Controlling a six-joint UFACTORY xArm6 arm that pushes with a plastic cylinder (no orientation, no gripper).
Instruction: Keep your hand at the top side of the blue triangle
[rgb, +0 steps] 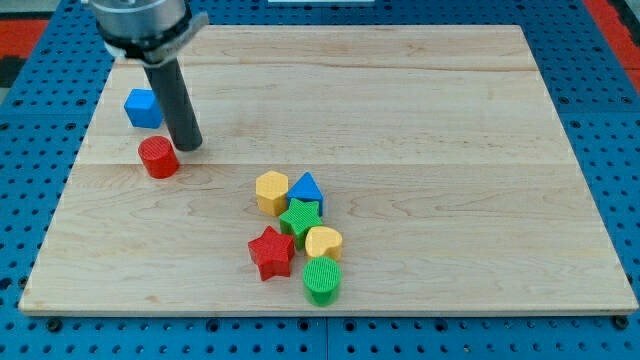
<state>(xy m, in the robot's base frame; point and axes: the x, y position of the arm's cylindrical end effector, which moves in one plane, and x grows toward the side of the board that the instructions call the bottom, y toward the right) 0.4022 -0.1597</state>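
Wooden board (420, 120) lies on a blue pegboard. From the one camera, my tip (190, 146) sits near the board's top left corner, just beside the red cylinder (158, 158) and below the blue cube (143, 108). It is a bare rod with no claw to open or close. The blue triangle (307, 187) waits mid-board, touching the yellow block (271, 191) and green star (299, 217). The job looks barely started; my tip is well apart from it.

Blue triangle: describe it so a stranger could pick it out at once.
On the wooden board, find the cluster of six blocks below centre. The blue triangle sits at the cluster's top, right of the yellow hexagon and above the green star. It is the cluster's only blue piece; the other blue block sits far left by my tip.
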